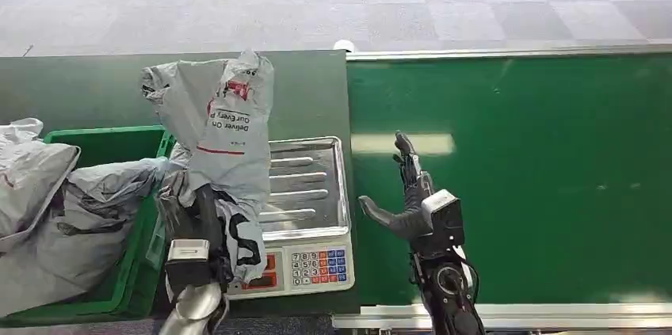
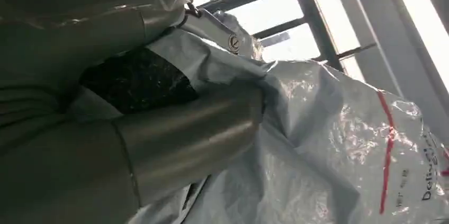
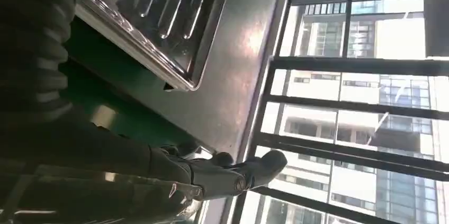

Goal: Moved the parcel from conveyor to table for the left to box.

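Note:
A grey plastic parcel point(image 1: 226, 133) with red and black print hangs upright in my left hand point(image 1: 202, 212), above the left part of the scale's steel tray point(image 1: 317, 184). In the left wrist view the thumb point(image 2: 185, 134) presses into the crinkled grey parcel point(image 2: 339, 150). My right hand point(image 1: 408, 196) stands over the near left part of the green conveyor point(image 1: 515, 169), fingers spread and nothing in it. The right wrist view shows its fingers point(image 3: 233, 173) apart beside the scale tray point(image 3: 159, 28).
A green crate point(image 1: 119, 216) at the left holds several grey parcels point(image 1: 47, 216). The scale's keypad point(image 1: 317, 265) faces me at the table's near edge. The dark green table point(image 1: 79, 85) runs behind the crate; grey floor lies beyond.

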{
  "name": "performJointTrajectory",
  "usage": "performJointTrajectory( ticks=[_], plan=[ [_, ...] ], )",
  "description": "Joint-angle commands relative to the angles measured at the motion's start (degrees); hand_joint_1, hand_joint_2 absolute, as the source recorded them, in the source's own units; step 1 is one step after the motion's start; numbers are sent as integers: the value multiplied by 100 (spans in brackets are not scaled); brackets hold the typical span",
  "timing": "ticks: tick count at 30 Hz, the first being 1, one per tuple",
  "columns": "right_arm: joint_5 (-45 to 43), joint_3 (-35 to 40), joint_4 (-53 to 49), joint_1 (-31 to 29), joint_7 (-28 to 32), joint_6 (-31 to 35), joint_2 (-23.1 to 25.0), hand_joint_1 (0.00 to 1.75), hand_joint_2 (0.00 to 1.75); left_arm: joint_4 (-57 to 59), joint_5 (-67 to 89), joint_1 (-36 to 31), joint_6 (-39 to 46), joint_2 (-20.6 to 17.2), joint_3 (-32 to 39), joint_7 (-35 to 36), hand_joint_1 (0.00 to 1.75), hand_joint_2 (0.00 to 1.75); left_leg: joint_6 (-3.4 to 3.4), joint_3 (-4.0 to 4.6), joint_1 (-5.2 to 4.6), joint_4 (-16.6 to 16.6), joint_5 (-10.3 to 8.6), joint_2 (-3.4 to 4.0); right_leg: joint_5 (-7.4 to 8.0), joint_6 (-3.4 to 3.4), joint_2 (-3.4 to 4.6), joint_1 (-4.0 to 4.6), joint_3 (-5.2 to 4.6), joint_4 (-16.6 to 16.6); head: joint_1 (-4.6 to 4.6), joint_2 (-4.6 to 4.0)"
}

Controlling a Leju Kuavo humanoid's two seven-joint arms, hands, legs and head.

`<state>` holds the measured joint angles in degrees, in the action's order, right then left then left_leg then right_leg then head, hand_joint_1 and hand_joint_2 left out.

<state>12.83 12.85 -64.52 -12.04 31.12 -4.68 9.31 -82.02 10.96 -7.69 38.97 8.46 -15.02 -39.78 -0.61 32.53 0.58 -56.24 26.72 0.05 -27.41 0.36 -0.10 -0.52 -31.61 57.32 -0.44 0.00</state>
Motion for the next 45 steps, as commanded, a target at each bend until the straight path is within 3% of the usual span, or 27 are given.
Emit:
performJointTrajectory(
  ticks=[1, 13, 21, 31, 37, 45],
  plan=[
    [-65, 190, 550, -278, 46, 57, -50, 0, 175, -1468, -398, 175, 103, -24, -19, -22, 175, 0, 2, 3, 2, -2, 2, 10, 3, 0, 10, 3, -5, -2, 2, 0],
    [-185, 322, 659, -239, 138, 118, -130, 0, 175, -3176, -235, 402, 103, -68, -17, -22, 175, 0, 1, 12, 3, -2, 2, 7, 2, -1, 8, 4, -14, -2, 2, 0],
    [-194, 324, 666, -232, 143, 122, -137, 0, 175, -3251, -190, 409, 103, -82, -13, -22, 175, 0, 2, 7, 1, 5, -2, 5, 4, -1, 5, 1, -9, -7, 2, 0],
    [-329, 403, 724, -77, 275, 185, -264, 0, 175, -4305, 1260, 212, 103, 224, 1275, -22, 175, 0, 2, 8, 3, 6, 0, 4, 3, -2, 4, 3, -10, -9, 0, 0],
    [-422, 437, 555, 133, 331, 279, -376, 0, 175, -4737, 3166, -430, 103, 382, 2290, -22, 175, 0, 1, 16, 3, -2, 0, -3, 1, -2, -3, 4, -17, -1, 2, 0],
    [-432, 421, 480, 176, 326, 290, -373, 0, 175, -4666, 3381, -566, 103, 345, 2439, -22, 175, 0, 1, 13, 1, 0, 0, 2, 1, -2, 1, 2, -16, -2, 0, 0]
  ],
)
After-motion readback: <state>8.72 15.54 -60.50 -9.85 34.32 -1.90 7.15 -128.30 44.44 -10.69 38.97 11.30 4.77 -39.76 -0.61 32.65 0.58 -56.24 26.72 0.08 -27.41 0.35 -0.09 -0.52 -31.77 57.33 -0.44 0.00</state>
